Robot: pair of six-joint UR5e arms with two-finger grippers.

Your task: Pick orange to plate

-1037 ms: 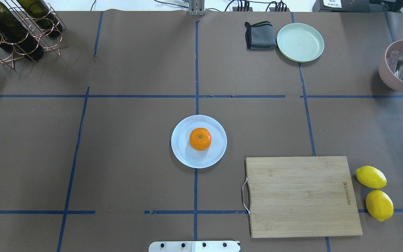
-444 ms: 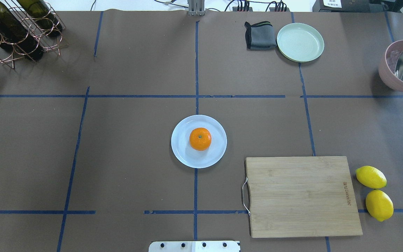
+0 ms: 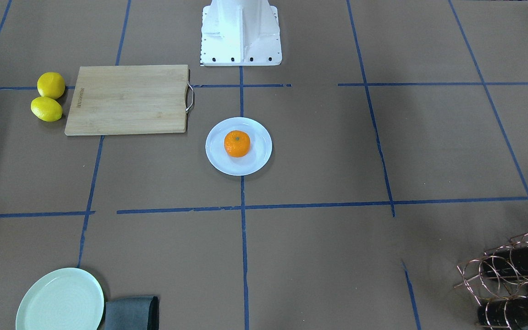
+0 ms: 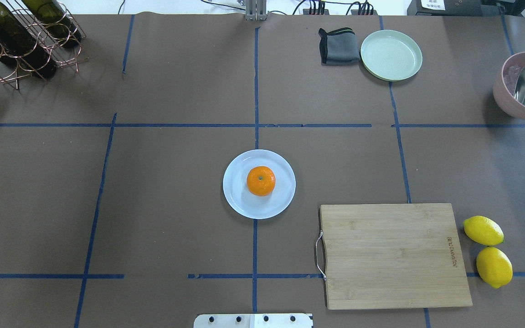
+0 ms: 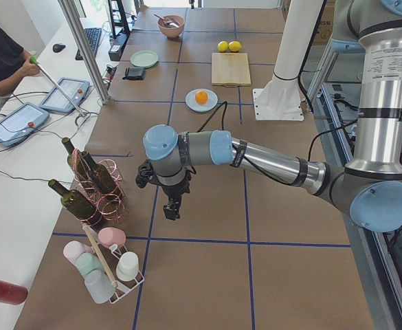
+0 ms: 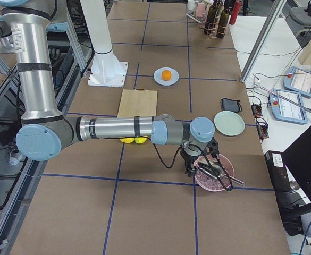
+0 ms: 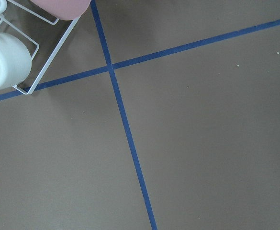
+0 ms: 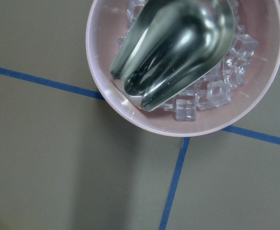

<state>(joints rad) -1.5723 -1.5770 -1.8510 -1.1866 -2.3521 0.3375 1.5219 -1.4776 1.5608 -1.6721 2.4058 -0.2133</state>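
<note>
The orange [image 4: 260, 181] sits still in the middle of the pale bluish-white plate [image 4: 239, 200] at the table's centre, stem dot up; it shows as well in the front view, orange [image 3: 237, 143] on plate [image 3: 257, 160]. No gripper is near it. My left gripper [image 5: 172, 206] hangs over bare table far off by the bottle rack, seen only from the side, so I cannot tell its state. My right gripper [image 6: 190, 169] hovers beside the pink bowl at the other end; I cannot tell its state either.
A bamboo cutting board [image 4: 394, 255] lies right of the plate, two lemons [image 4: 483, 230] beyond it. A green plate [image 4: 391, 55] and grey cloth [image 4: 337, 45] sit at the back. A pink bowl [image 8: 130, 115] holds ice and a steel scoop. Wine rack [image 4: 16, 41] back left; cup rack [image 5: 104, 265].
</note>
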